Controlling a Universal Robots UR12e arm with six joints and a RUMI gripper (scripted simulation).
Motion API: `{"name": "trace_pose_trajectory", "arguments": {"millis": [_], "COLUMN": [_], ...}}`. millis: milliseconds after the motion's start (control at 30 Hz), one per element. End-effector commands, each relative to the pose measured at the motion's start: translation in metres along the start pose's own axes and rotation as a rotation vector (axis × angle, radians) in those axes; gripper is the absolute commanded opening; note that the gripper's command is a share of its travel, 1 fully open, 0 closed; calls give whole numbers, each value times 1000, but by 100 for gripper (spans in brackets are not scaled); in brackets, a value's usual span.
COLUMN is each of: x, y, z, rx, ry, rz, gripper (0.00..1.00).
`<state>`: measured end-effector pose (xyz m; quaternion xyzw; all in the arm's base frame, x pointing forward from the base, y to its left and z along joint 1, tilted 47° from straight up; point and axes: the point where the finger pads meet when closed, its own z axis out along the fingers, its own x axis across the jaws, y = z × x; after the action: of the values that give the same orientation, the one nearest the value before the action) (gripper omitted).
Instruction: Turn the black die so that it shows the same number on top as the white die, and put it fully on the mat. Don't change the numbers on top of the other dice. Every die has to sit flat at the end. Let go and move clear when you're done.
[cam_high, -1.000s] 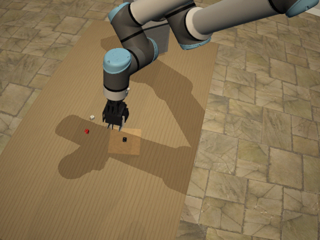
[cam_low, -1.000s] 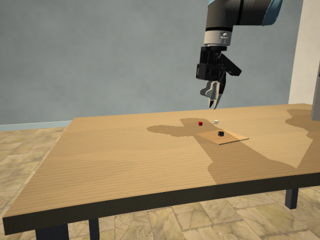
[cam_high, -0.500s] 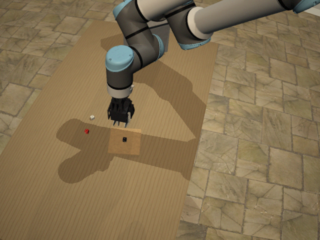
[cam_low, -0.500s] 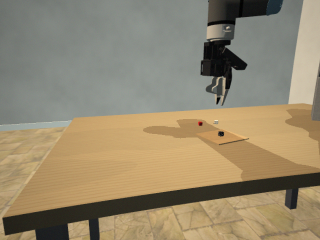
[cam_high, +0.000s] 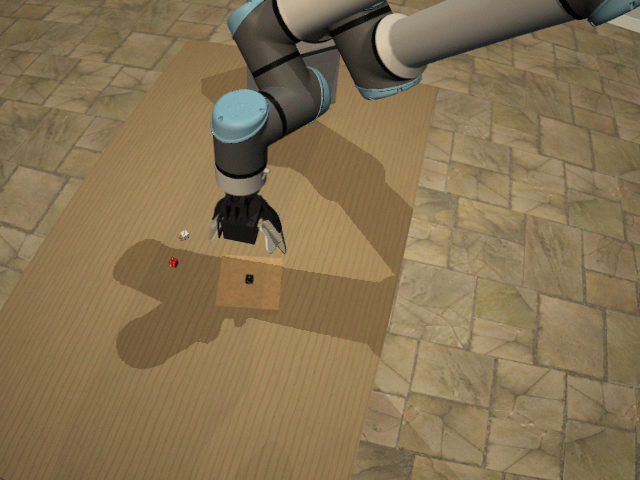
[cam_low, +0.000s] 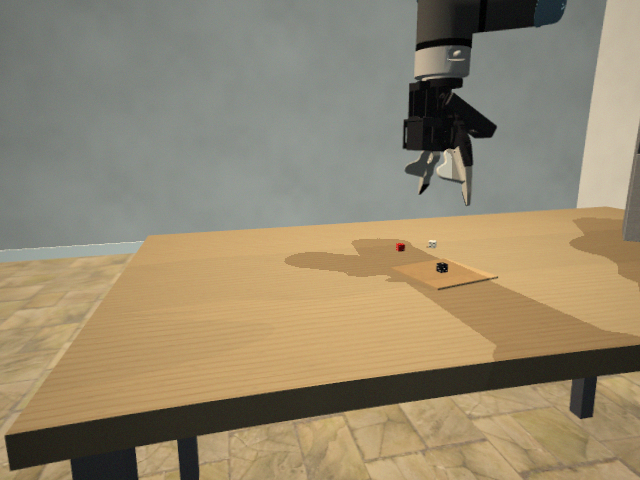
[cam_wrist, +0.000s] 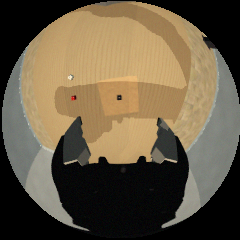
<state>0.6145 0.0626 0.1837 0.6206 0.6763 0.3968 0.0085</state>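
Across most of the top view, from upper centre to lower left: wooden desk (cam_high: 155, 403), striped grain, crossed by broad arm shadows. Above it, entering from the upper right: grey UR12e arm (cam_high: 289, 87) with pale blue joint caps, wrist pointing down. Under the wrist, just above centre of frame: black hand (cam_high: 247, 241), jaws spread fully apart, nothing between them, hanging well above the desk in the exterior view (cam_low: 444, 192).

Just below the hand in the top view, centre of frame: square tan mat (cam_high: 268, 299), lying flat on the desk, mostly in shadow. On the mat, near its middle, well inside every edge: black die (cam_high: 249, 279), sitting flat as far as can be judged. Left of the mat, on the bare desk: red die (cam_high: 174, 262). Above and slightly right of that, in the light: white die (cam_high: 184, 235). Both well apart from the mat and from each other.

Progress, as a judgement: placement on the mat looks done, hand free of the die. Pips too small to read in any view, so cannot tell whether black die's top number matches white die's. If matched, nothing left but retreat; if not, another regrasp and turn needed.
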Motion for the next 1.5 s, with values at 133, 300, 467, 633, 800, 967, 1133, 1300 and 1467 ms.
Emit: {"name": "trace_pose_trajectory", "arguments": {"millis": [133, 300, 467, 633, 800, 967, 1133, 1300, 1467], "x": [0, -1, 0, 0, 0, 0, 0, 0, 0], "y": [0, -2, -5, -5, -5, -5, -5, -5, -5], "z": [0, 29, 48, 48, 48, 48, 48, 48, 48], "rx": [0, 0, 0, 0, 0, 0, 0, 0, 0], "ry": [0, -1, 0, 0, 0, 0, 0, 0, 0], "rz": [0, -27, -44, -44, -44, -44, -44, -44, -44], "gripper": [100, 100, 100, 18, 18, 18, 18, 18, 18]}}
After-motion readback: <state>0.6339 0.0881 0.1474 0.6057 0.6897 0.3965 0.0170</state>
